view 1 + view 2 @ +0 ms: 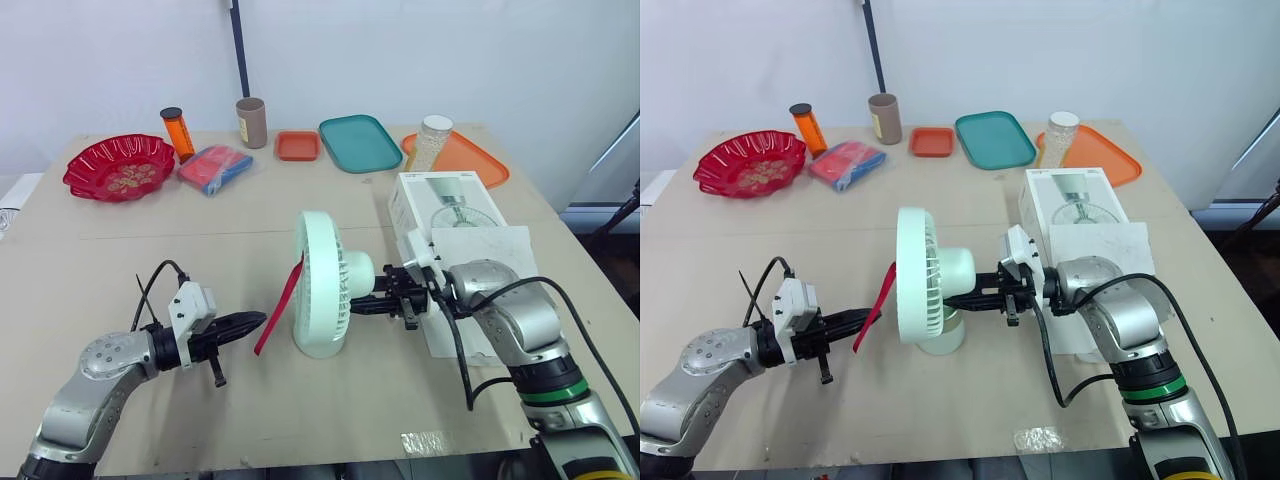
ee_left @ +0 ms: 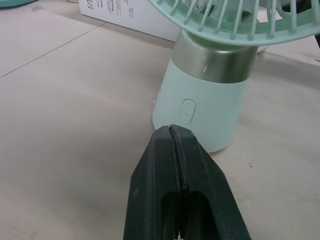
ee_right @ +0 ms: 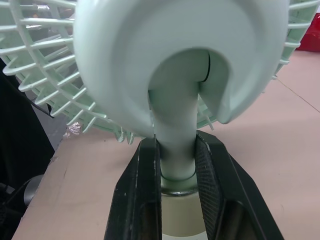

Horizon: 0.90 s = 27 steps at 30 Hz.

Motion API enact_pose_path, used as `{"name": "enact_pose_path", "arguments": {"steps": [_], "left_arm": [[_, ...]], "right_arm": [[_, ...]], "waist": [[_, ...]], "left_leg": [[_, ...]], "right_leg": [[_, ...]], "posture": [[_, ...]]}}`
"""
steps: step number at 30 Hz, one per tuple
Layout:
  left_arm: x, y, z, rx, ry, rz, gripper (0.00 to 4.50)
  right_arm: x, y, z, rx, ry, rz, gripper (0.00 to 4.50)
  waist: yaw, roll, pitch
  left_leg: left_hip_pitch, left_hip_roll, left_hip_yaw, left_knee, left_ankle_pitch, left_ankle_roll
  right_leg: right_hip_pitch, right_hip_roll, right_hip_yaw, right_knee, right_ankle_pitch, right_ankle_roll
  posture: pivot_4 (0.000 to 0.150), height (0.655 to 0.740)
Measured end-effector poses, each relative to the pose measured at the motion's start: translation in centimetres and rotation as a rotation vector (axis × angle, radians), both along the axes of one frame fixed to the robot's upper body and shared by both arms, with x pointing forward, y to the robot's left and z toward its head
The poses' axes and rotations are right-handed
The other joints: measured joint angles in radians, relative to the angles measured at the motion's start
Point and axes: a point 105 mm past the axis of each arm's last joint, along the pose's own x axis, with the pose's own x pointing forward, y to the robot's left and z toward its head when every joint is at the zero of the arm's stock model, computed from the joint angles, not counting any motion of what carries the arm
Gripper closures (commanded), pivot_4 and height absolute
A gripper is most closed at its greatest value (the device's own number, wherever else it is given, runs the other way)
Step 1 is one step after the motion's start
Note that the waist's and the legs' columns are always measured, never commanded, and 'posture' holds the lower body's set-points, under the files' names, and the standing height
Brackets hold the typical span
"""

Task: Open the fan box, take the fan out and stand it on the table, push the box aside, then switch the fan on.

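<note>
A mint-green fan (image 1: pixel 322 285) stands upright on the table's middle, its grille facing my left arm. A red strap (image 1: pixel 280 305) hangs from its front. My right gripper (image 3: pixel 175 150) reaches in from behind and is shut on the fan's neck, one finger on each side. My left gripper (image 2: pixel 171 131) is shut with nothing in it. Its tips hover just above the table, a short gap from the oval button (image 2: pixel 187 111) on the fan's base. The white fan box (image 1: pixel 450 215) lies flat to the right of the fan, partly behind my right arm.
Along the table's far edge stand a red bowl (image 1: pixel 120 167), an orange bottle (image 1: pixel 177 132), a brown cup (image 1: pixel 251 122), a blue-red packet (image 1: pixel 215 167), a small orange tray (image 1: pixel 298 146), a teal tray (image 1: pixel 360 142) and an orange tray (image 1: pixel 470 160) with a jar (image 1: pixel 432 140).
</note>
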Motion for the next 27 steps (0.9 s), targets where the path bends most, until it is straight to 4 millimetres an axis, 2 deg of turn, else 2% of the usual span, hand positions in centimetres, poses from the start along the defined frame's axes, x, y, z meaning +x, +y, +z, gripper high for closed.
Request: {"name": "enact_pose_path", "arguments": {"steps": [6, 9, 12, 14, 21, 27], "left_arm": [[0.2, -0.1, 0.3, -0.001, -0.006, -0.007, 4.45], [0.0, 0.0, 0.1, 0.001, 0.004, -0.007, 4.45], [0.0, 0.1, -0.2, 0.007, 0.016, -0.004, 4.45], [-0.1, 0.2, -0.4, 0.009, 0.022, -0.003, 4.45], [-0.3, 1.2, -0.2, 0.003, 0.025, 0.039, 4.45], [-0.9, 3.1, 0.3, 0.007, 0.016, 0.129, 4.45]], "right_arm": [[-0.6, 0.2, 0.3, 0.047, 0.095, 0.027, 4.12], [-1.4, 0.3, 2.4, 0.137, 0.136, 0.064, 4.12], [-2.2, 0.5, 5.4, 0.208, 0.088, 0.115, 4.12], [-2.6, 0.6, 5.9, 0.217, 0.075, 0.129, 4.12], [-2.2, 1.1, 5.6, 0.215, 0.065, 0.104, 4.12], [-0.1, 2.1, 3.4, 0.145, 0.012, 0.015, 4.12]], "waist": [[0.000, 0.000, 0.001], [0.000, 0.001, 0.001], [-0.001, 0.001, 0.001], [-0.001, 0.001, 0.001], [-0.003, 0.001, 0.001], [-0.004, 0.001, 0.001]], "left_leg": [[-0.001, 0.000, 0.000, 0.000, 0.000, 0.000], [-0.001, 0.000, 0.000, 0.000, 0.000, 0.000], [-0.001, 0.000, -0.001, 0.000, 0.000, 0.000], [-0.001, 0.000, 0.000, 0.000, 0.000, 0.001], [-0.001, 0.001, 0.000, 0.000, 0.000, 0.001], [-0.001, 0.001, 0.000, 0.000, 0.000, 0.001]], "right_leg": [[-0.001, 0.000, 0.000, 0.000, 0.000, 0.000], [-0.001, 0.000, 0.000, 0.000, 0.000, 0.000], [-0.001, 0.001, 0.000, 0.000, 0.000, 0.000], [-0.001, 0.001, 0.000, 0.000, 0.000, 0.000], [-0.002, 0.001, 0.000, 0.000, 0.000, 0.000], [-0.002, 0.001, 0.000, 0.000, 0.000, 0.000]], "posture": [[0.150, 0.7400], [0.150, 0.7400], [0.150, 0.7400], [0.150, 0.7400], [0.150, 0.7400], [0.150, 0.7400]]}}
